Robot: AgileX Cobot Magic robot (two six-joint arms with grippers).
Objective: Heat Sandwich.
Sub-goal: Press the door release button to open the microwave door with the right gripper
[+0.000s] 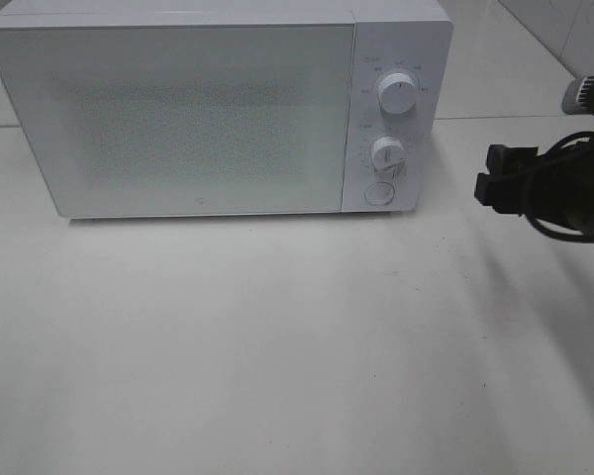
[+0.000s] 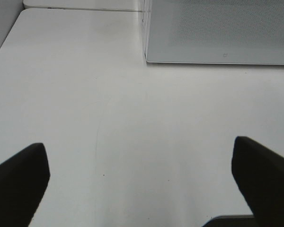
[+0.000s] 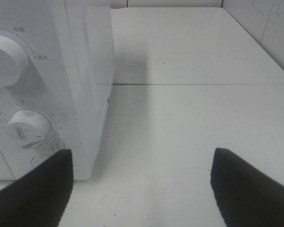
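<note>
No sandwich shows in any view. A white microwave (image 1: pixel 198 109) stands at the back of the table with its door shut. It has two dials (image 1: pixel 397 96) and a round button (image 1: pixel 379 193) on its right panel. My right gripper (image 1: pixel 495 186) hovers to the right of the panel, open and empty, its fingers (image 3: pixel 33 194) spread wide in the right wrist view. The left gripper (image 2: pixel 142 184) is out of the exterior high view. In its own view it is open over bare table, left of the microwave's front corner (image 2: pixel 146 59).
The white tabletop (image 1: pixel 277 346) stretches in front of the microwave. A seam between two table panels (image 3: pixel 203 84) runs behind the right gripper. A tiled wall (image 1: pixel 564 30) rises at the back right.
</note>
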